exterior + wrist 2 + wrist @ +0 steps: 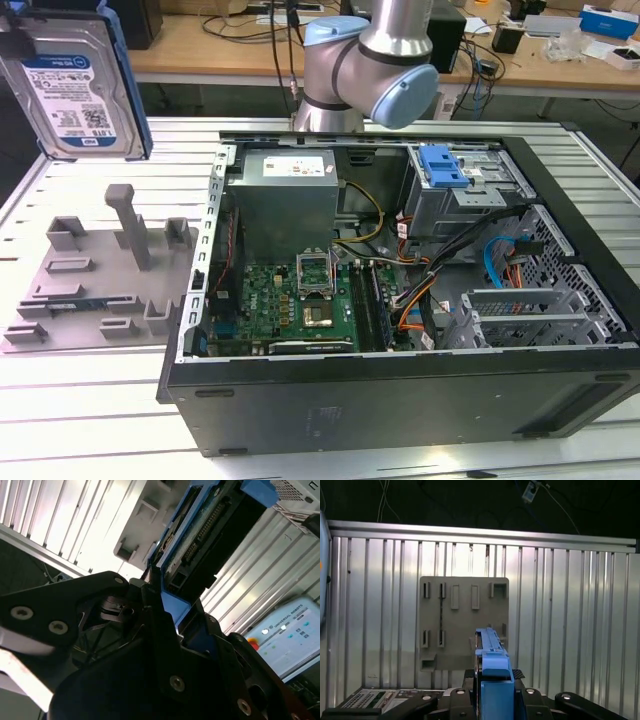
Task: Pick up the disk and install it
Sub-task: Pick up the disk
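Observation:
The disk (75, 85), a silver hard drive with a white-and-blue label in a blue bracket, hangs in the air at the exterior view's upper left, above the ribbed table. The first wrist view shows the disk (491, 647) edge-on, rising out of my gripper (493, 680). My gripper (167, 605) is shut on the blue bracket of the disk (200, 535) in the second wrist view, with the connector edge facing back toward the camera. Below it lies the grey parts holder (465, 625).
The grey holder (100, 280) with its posts and slots sits to the left of the open computer case (400, 400). Inside are the power supply (285, 195), the motherboard (300, 300), loose cables and a drive cage with a blue latch (440, 165). My arm (370, 70) stands behind the case.

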You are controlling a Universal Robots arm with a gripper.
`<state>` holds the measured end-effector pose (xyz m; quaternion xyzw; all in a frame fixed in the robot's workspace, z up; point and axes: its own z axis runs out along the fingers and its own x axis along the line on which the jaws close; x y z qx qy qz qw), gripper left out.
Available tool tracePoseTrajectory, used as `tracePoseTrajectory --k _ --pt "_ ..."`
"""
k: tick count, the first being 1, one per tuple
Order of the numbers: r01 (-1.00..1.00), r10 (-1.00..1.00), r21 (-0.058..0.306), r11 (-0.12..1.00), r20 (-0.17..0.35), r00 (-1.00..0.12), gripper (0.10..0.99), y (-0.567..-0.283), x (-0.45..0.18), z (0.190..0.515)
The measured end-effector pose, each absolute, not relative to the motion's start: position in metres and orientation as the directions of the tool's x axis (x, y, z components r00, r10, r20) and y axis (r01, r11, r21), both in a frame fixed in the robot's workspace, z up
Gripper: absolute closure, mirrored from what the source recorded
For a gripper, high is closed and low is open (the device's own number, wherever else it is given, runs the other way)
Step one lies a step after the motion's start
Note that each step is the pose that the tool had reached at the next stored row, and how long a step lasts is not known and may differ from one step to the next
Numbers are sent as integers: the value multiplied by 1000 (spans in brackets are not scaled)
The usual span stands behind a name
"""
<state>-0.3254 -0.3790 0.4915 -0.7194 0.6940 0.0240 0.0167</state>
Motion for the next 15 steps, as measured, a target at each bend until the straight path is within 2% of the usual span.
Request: tracePoseTrajectory --k 15 --pt "-999 -998 11 -36 -58 36 718 -400 -285 491"
